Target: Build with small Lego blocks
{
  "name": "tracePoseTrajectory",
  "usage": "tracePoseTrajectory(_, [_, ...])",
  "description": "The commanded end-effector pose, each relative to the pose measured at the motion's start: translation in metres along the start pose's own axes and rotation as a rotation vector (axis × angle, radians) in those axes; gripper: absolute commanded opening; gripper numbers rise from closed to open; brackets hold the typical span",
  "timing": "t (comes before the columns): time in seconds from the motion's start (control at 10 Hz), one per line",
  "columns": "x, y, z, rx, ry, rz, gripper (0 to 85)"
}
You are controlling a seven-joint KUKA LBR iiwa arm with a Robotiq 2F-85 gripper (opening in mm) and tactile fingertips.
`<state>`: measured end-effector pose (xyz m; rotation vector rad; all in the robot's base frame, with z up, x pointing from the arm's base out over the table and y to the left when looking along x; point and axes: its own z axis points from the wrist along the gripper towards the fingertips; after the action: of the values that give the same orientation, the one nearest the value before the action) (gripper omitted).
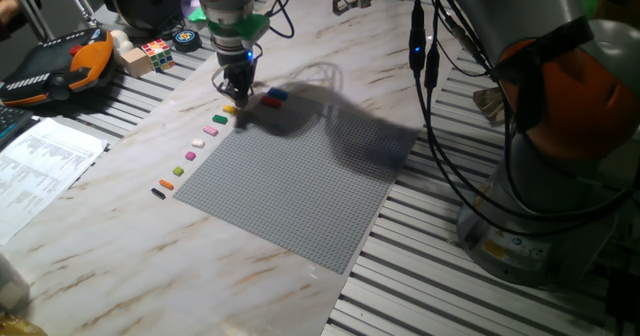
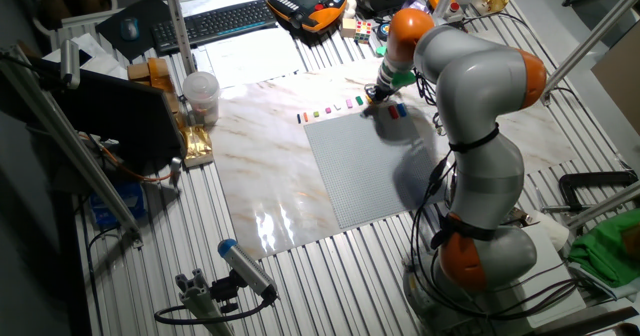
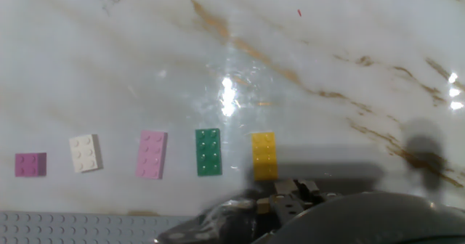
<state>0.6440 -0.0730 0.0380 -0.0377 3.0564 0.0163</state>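
A row of small Lego blocks lies on the marble table along the grey baseplate's (image 1: 290, 186) left edge: yellow (image 1: 230, 108), green (image 1: 219, 120), pink (image 1: 210, 131), white (image 1: 199, 142), purple (image 1: 190, 156), then several more down to black (image 1: 158, 192). A red (image 1: 270, 101) and a blue block (image 1: 278, 94) sit at the plate's far corner. My gripper (image 1: 238, 96) hangs just above the table beside the yellow block. The hand view shows the yellow (image 3: 264, 156), green (image 3: 208, 152), pink (image 3: 151, 155), white (image 3: 84, 153) and purple (image 3: 30, 164) blocks. The fingers are blurred there.
A multicoloured puzzle cube (image 1: 155, 51), a tape roll (image 1: 186, 38) and an orange-black pendant (image 1: 60, 66) lie at the far left. Printed sheets (image 1: 40, 166) lie at the left. Black cables (image 1: 430, 96) hang over the plate's right side. A keyboard (image 2: 215, 21) and a cup (image 2: 200, 91) stand beyond.
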Motion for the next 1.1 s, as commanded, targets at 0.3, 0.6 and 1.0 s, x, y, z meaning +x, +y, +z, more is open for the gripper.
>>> tracePoseTrajectory(0.3, [0.0015, -0.0004, -0.0017, 0.01, -0.004, -0.007, 0.7])
tracePoseTrajectory(0.6, [0.0015, -0.0004, -0.0017, 0.043, 0.015, -0.002, 0.7])
tracePoseTrajectory(1.0, [0.0015, -0.0004, -0.0017, 0.034, 0.005, -0.001, 0.7])
